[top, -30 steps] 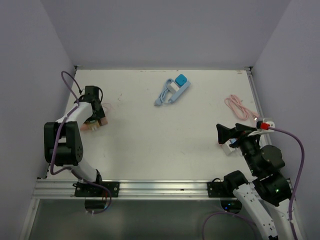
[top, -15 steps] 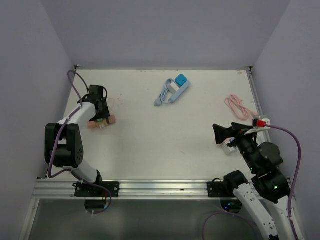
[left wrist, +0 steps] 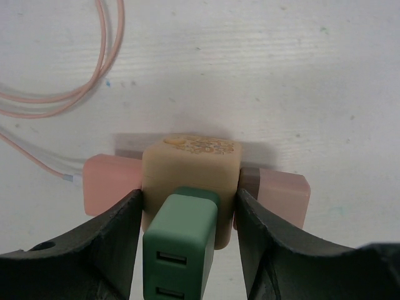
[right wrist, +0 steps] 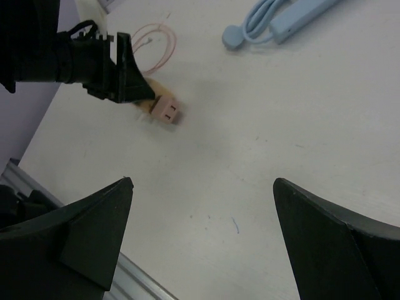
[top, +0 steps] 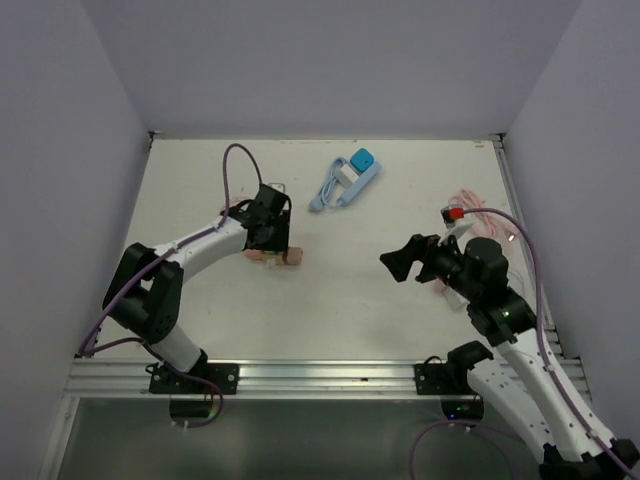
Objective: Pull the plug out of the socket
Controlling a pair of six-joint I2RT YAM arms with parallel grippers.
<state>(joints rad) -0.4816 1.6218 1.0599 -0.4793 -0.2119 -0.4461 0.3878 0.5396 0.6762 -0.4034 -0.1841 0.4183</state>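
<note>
**Top view:** The left gripper (top: 269, 248) sits low on the white, faintly grained table (top: 350, 310), left of centre. Its matte black fingers are closed over something tan and pink, too small to read from here. Well apart across the table, the right gripper (top: 398, 264) hangs with its black wedge-shaped fingers spread and nothing between them. Towards the back lies a pale blue plastic power strip (top: 360, 170), its flat cable looped beside it. A coil of thin pink cable (top: 472, 212) rests by the right edge.

**Left wrist camera:** Two black fingers (left wrist: 106, 244) press on opposite sides of a cream plastic cube socket (left wrist: 190, 165) with rounded corners and a mottled print along one edge — clamped firmly. A green plastic plug (left wrist: 181, 247), a smooth rounded block with two slots in its face, sits in the cube's lens-facing side. A left pink block (left wrist: 109, 184) and a right pink block (left wrist: 281, 195), both matte, jut from the cube's flanks. The right one has a brownish band where it meets the cube. A thin salmon cable (left wrist: 69, 103) curves over the scuffed surface.

**Right wrist camera:** Its own dark fingers (right wrist: 81, 231) stand wide apart at the lower corners. Beyond them — under the other arm's black fingers — a pink slotted block (right wrist: 169, 111) pokes out, showing two slots.
</note>
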